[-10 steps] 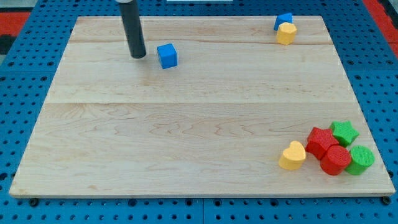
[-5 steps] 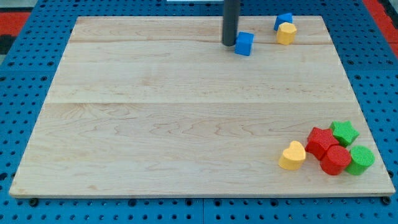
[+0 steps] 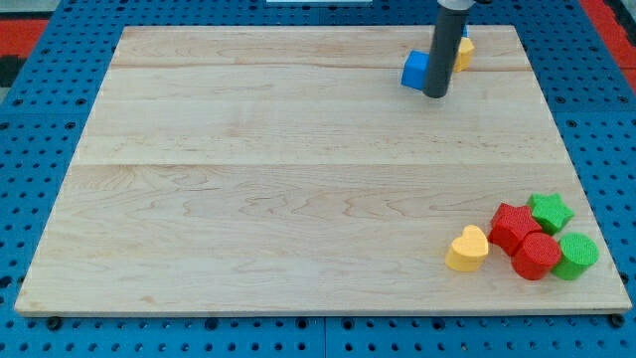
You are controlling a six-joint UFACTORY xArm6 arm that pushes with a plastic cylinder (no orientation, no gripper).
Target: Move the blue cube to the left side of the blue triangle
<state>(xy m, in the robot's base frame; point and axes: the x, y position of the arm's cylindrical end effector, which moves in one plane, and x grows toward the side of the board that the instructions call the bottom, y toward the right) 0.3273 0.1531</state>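
Note:
The blue cube (image 3: 414, 69) sits near the view's top right on the wooden board (image 3: 298, 179). My tip (image 3: 435, 94) rests on the board just to the right of the cube and slightly below it, touching or nearly touching it. The rod hides most of the blue triangle; only a sliver of blue (image 3: 463, 31) shows at the rod's right edge. A yellow block (image 3: 462, 54) peeks out right of the rod, just below that sliver. The cube lies to the left of where the triangle stands.
At the view's bottom right is a cluster: a yellow heart (image 3: 467, 249), a red block (image 3: 514, 227), a red cylinder (image 3: 537, 256), a green star (image 3: 551, 212) and a green cylinder (image 3: 575, 255). Blue pegboard surrounds the board.
The blue cube was pushed from the top left-centre rightwards to near the triangle. My tip moved from the cube's left to its right side, now covering the triangle.

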